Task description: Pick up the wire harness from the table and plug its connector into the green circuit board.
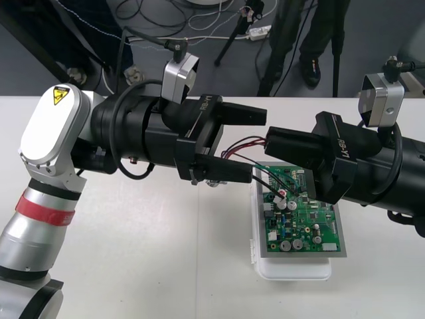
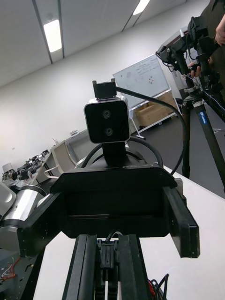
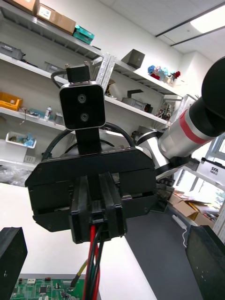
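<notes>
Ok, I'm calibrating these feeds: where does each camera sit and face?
Front: overhead, looking steeply down at the table; both arms reach in, left hand open, right hand holding the harness near the green board.
Left wrist: on the left arm, facing the right hand; left fingers stand far apart.
Right wrist: on the right arm, facing the left hand; right fingers pinch the plug.
Shared: both wrist views show the plug.

1. Green circuit board [image 1: 302, 216] sits on a white rectangular base [image 1: 292, 271], right of the plain light table's [image 1: 133, 266] middle and well off its far edge.
2. Right gripper [image 1: 269, 141] is over the board's far-left corner, fingers closed on the small black plug [image 3: 97, 219] of the thin-wire harness [image 1: 240, 141].
3. Left gripper [image 1: 257, 145] faces it from the left, fingers apart. The wires loop between them, then run down onto the board.
</notes>
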